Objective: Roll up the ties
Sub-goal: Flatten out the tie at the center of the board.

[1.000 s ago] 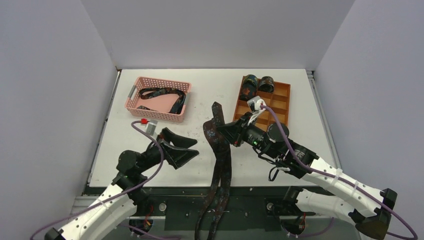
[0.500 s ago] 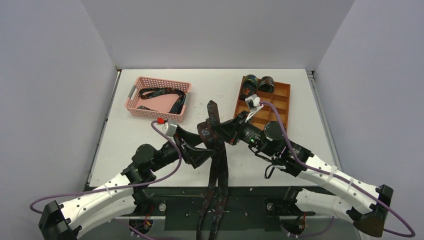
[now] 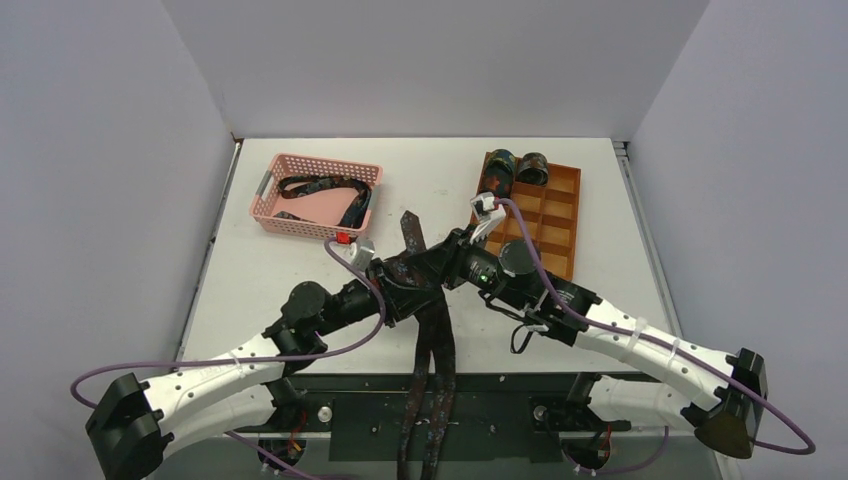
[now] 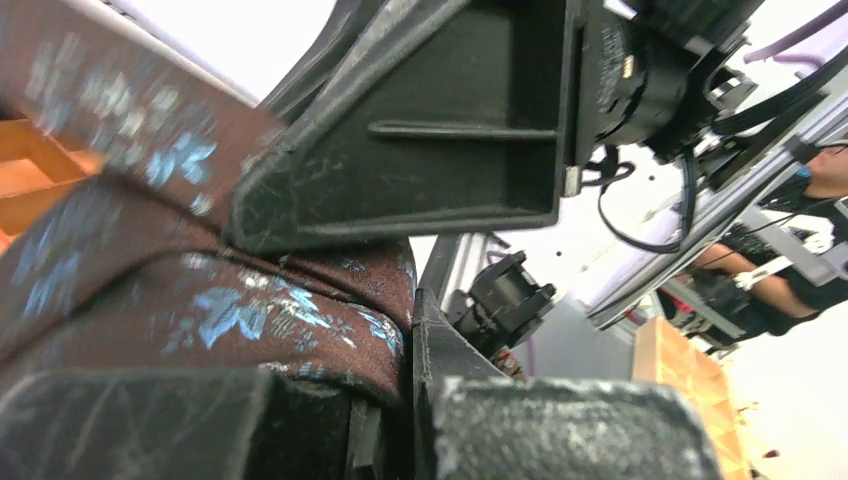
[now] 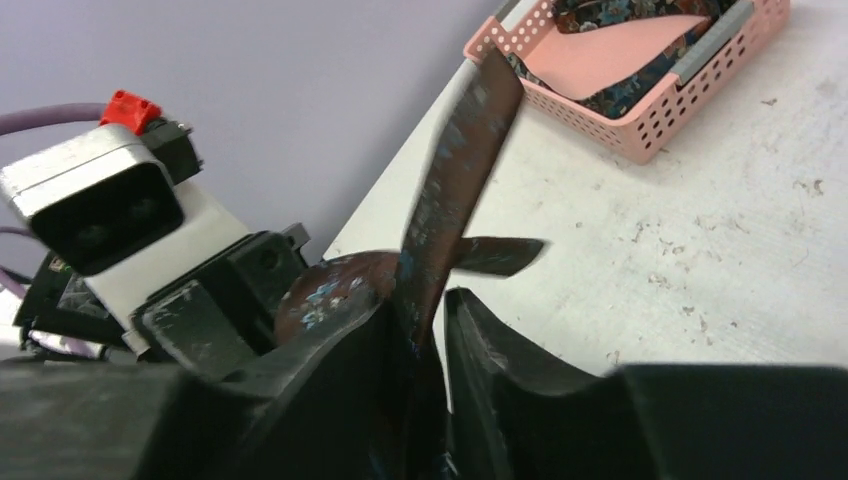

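Both on one tie (image 3: 436,340): left pincer (image 3: 403,282) clamped, right pincer (image 3: 440,268) opening, close together.

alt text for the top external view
The left pincer and right pincer meet at centre, the left clamped and the right opening on one dark tie trailing off the table. Behind, a pink basket holds another tie; an orange tray holds three rolled ties.

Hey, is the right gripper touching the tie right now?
Touching. The right wrist view shows the tie inside the right gripper, its fingers opening around the fabric.
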Tool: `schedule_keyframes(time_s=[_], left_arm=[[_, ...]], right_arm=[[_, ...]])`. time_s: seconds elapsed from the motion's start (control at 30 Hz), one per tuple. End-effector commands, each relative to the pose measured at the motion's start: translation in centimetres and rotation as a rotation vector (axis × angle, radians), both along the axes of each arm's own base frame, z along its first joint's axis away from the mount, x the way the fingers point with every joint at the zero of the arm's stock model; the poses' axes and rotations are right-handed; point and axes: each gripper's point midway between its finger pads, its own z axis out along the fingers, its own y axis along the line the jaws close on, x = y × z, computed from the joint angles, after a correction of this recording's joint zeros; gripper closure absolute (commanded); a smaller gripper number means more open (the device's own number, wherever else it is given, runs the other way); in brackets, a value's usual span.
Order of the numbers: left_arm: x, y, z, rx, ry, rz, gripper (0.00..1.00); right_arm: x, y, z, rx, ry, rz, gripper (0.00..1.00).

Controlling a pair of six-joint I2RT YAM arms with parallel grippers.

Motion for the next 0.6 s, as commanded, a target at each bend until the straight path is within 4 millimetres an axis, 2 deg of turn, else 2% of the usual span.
schedule_keyframes(time_s=[0.0, 0.03, 0.07, 0.1, 0.2, 0.27, 0.33, 0.43, 0.57], left_arm=[[-1.1, 0.6, 5.5, -0.141, -0.131, -0.024, 1.00], [-1.4, 1.0, 5.8, -0.157, -0.145, -0.021, 1.00], [-1.6, 1.5, 6.1, -0.171, -0.157, -0.018, 1.00], [-1.9, 1.9, 6.3, -0.179, -0.172, -0.018, 1.00], [-3.2, 2.8, 7.1, -0.184, -0.225, -0.065, 1.00], [-4.3, 3.1, 7.5, -0.181, -0.259, -0.128, 1.00], [-5.7, 3.2, 7.5, -0.169, -0.278, -0.213, 1.00], [-7.3, 3.1, 7.2, -0.128, -0.299, -0.330, 1.00], [-8.4, 2.9, 6.6, -0.076, -0.343, -0.412, 1.00]], right_arm=[[0.3, -0.7, 2.0, -0.002, -0.026, -0.030, 0.30], [0.2, -1.4, 1.9, -0.024, -0.028, -0.040, 0.11], [0.2, -2.3, 1.8, -0.040, -0.034, -0.054, 0.03], [0.0, -3.2, 2.1, -0.042, -0.050, -0.064, 0.09], [-1.0, -5.7, 3.0, -0.028, -0.094, -0.061, 0.10], [-2.1, -6.3, 3.3, -0.009, -0.102, -0.015, 0.10], [-3.4, -6.2, 3.6, 0.033, -0.100, 0.064, 0.10], [-6.1, -5.1, 5.7, 0.192, -0.103, 0.266, 0.10], [-8.1, -4.0, 7.2, 0.346, -0.019, 0.433, 0.10]])
